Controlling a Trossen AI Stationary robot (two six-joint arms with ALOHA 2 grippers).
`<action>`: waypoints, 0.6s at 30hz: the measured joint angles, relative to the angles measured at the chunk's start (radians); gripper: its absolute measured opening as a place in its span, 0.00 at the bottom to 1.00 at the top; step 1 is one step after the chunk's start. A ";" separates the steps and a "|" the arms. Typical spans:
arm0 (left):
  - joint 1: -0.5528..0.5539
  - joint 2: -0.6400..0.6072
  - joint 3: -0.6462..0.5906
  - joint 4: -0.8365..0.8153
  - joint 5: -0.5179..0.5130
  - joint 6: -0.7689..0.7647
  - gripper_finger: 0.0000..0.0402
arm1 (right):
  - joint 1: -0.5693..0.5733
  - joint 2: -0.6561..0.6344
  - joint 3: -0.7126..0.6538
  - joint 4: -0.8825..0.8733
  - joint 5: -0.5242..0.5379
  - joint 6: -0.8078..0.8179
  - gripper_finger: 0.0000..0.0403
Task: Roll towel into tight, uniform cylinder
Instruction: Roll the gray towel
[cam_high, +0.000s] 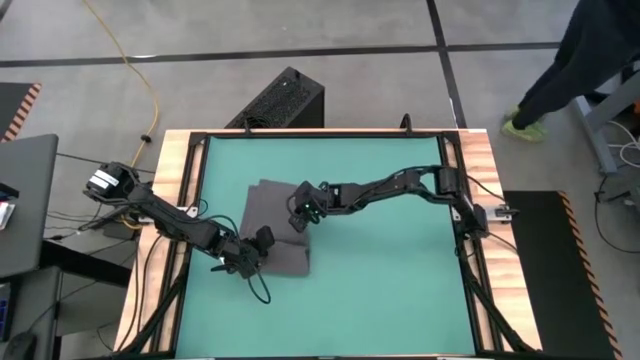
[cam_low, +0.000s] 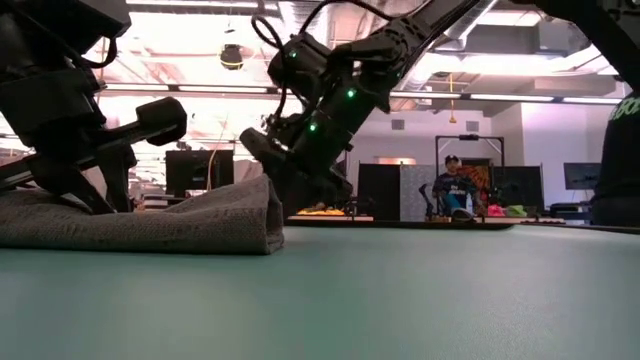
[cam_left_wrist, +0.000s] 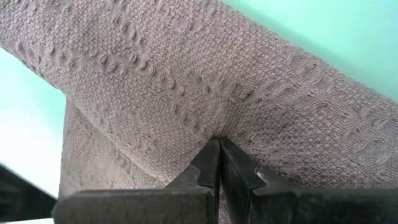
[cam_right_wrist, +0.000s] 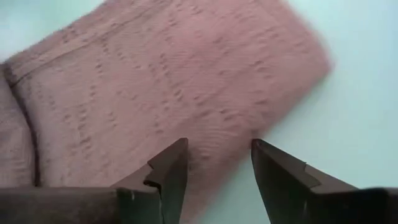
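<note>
Left pincer (cam_left_wrist: 217, 152) pinches the knobbly woven towel (cam_left_wrist: 186, 93) — right pincer (cam_right_wrist: 217, 162) gapes above its folded edge.

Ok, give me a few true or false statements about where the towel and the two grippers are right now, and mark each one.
1. The left gripper is shut on the towel. True.
2. The right gripper is shut. False: its fingers stand open over the towel's edge.
3. The towel lies on the teal mat. True.
4. The towel is already a tight cylinder. False: it lies mostly flat, folded.
</note>
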 joint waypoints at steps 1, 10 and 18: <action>0.000 0.000 0.000 0.000 0.000 0.000 0.00 | 0.000 0.015 0.000 0.023 -0.003 0.003 0.50; 0.000 0.000 0.000 0.008 0.001 0.002 0.00 | 0.007 0.048 0.001 0.036 -0.010 0.038 0.35; 0.000 0.000 0.000 0.008 -0.005 -0.002 0.00 | 0.019 0.027 0.003 0.037 0.003 -0.034 0.04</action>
